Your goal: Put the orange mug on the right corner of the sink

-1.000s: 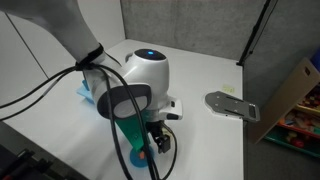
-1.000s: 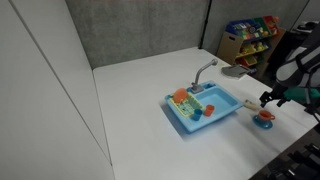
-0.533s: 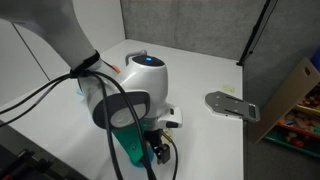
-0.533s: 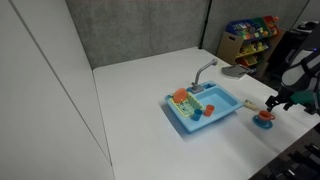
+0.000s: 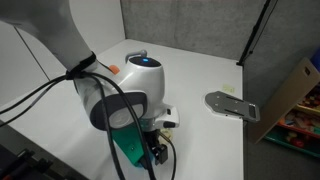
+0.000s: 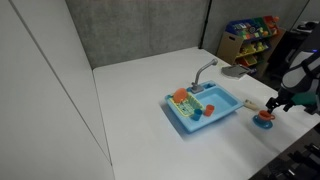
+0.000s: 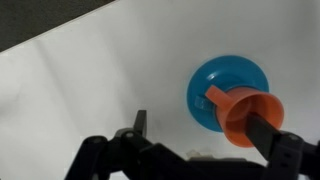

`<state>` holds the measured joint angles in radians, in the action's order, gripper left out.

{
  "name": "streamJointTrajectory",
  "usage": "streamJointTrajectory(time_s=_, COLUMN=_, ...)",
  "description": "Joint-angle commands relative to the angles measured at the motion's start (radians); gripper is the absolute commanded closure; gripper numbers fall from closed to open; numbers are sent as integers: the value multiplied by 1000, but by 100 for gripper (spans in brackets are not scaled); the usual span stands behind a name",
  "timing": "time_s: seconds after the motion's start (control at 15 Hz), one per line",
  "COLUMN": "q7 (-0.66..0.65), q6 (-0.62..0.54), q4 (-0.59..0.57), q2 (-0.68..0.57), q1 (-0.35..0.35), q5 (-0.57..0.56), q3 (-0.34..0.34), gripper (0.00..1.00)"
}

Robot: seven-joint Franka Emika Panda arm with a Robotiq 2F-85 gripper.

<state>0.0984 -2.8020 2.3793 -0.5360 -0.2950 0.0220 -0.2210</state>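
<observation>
We see the end effector (image 7: pixel 200 128) spread wide over the orange mug (image 7: pixel 238 115) sitting on a blue saucer (image 7: pixel 222 75) beside the sink (image 6: pixel 190 125), likely lining up a grasp.

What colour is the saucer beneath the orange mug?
Blue: the saucer shows best in the wrist view, under the orange mug.

You're looking at a plain orange mug (image 7: pixel 247 115) at 3 o'clock, against a bright blue saucer (image 7: pixel 212 80). The desk (image 7: pixel 70 80) is white, the sink (image 6: pixel 190 122) light blue, its faucet (image 6: pixel 205 70) grey.
</observation>
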Motion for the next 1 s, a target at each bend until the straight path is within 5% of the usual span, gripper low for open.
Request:
streamJointTrajectory(time_s=0.0, q7=30, q6=-13, q4=11, q2=15, q1=-18, q5=-9, q3=21, gripper=0)
streamJointTrajectory(time_s=0.93, q7=104, q6=-12, q4=-24, q2=-19, q1=-14, q5=-84, q3=21, gripper=0)
